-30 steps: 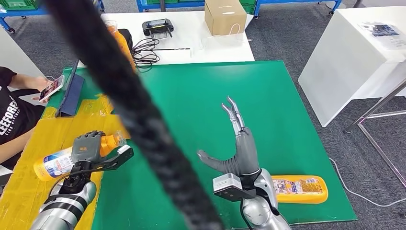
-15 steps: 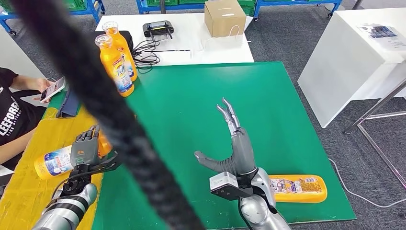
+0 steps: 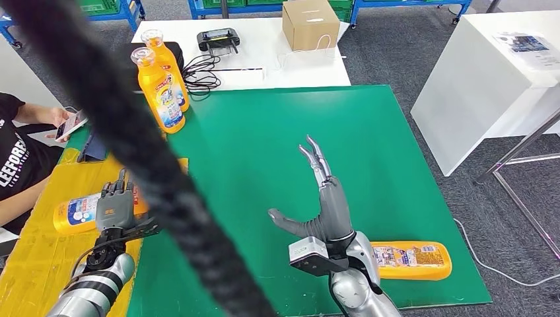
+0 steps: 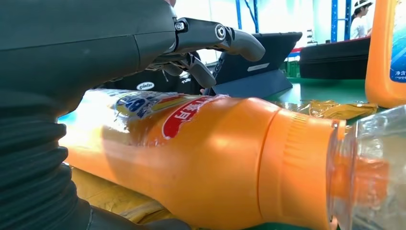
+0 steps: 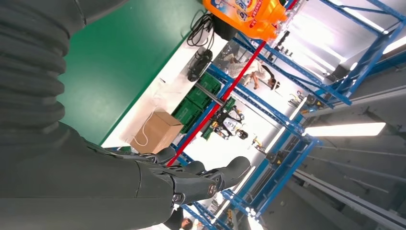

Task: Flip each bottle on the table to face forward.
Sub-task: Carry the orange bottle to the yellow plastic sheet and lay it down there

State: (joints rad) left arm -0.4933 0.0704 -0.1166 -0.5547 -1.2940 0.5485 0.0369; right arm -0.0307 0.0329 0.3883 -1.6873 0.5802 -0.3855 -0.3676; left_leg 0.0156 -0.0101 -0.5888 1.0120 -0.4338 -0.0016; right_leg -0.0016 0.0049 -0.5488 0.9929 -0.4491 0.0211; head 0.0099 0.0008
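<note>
Left hand (image 3: 114,208) rests on a lying bottle (image 3: 76,214), fingers (image 4: 237,42) loosely over it, grip unclear. Right hand (image 3: 323,198) hovers, fingers wide, holding nothing.

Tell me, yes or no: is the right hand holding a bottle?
No. In the head view the right hand is raised above the green mat with fingers spread and empty, while the nearest bottle lies flat beside the forearm.

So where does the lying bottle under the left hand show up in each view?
Head view: lying bottle at lower left on the yellow sheet, under the left hand.
Left wrist view: it spans the frame, cap end toward the picture's right.
Right wrist view: not in it.
Shared landmark: the upright orange bottles.
</note>
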